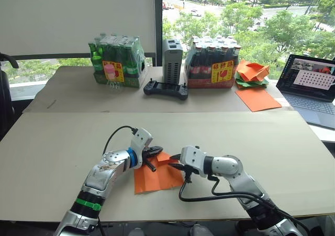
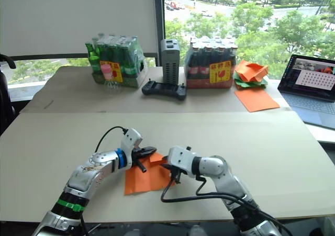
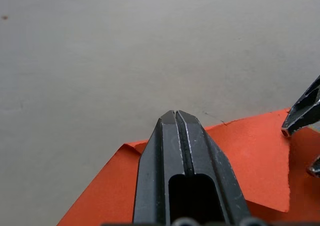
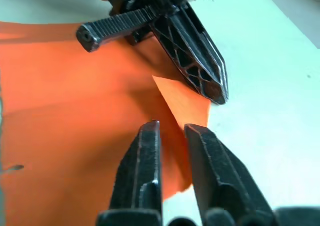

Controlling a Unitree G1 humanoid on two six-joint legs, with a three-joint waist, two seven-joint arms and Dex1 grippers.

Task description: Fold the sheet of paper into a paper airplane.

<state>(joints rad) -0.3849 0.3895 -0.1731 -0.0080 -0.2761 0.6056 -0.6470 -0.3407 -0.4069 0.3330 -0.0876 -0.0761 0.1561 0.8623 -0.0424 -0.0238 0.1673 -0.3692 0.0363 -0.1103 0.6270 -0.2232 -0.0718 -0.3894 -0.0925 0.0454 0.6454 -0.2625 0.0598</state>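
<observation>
The sheet of paper (image 1: 156, 179) is seen lying flat on the near part of the table (image 1: 52, 142), a thin matt orange piece with vertical creases; one far corner has been turned over into a small triangular flap, visible in the right wrist view. The left gripper (image 1: 155, 152), of ribbed black plastic with tapered fingers, is pressed together at the sheet's far edge, its tips resting over the folded corner; whether paper is pinched between them cannot be told. The right gripper (image 4: 171, 131) is held a narrow slit apart, just over the flap's edge, with nothing gripped.

The table is covered in smooth pale grey-beige board. Along its far side are placed a shrink-wrapped pack of green bottles (image 1: 116, 60), a grey ribbed box (image 1: 172, 59), a black controller (image 1: 166, 90), a pack of dark bottles (image 1: 213, 63), a heap of orange and green paper shapes (image 1: 252, 72) above a smooth orange sheet (image 1: 257, 98), and an open laptop (image 1: 312, 89). Trees and a road are seen through the window behind
</observation>
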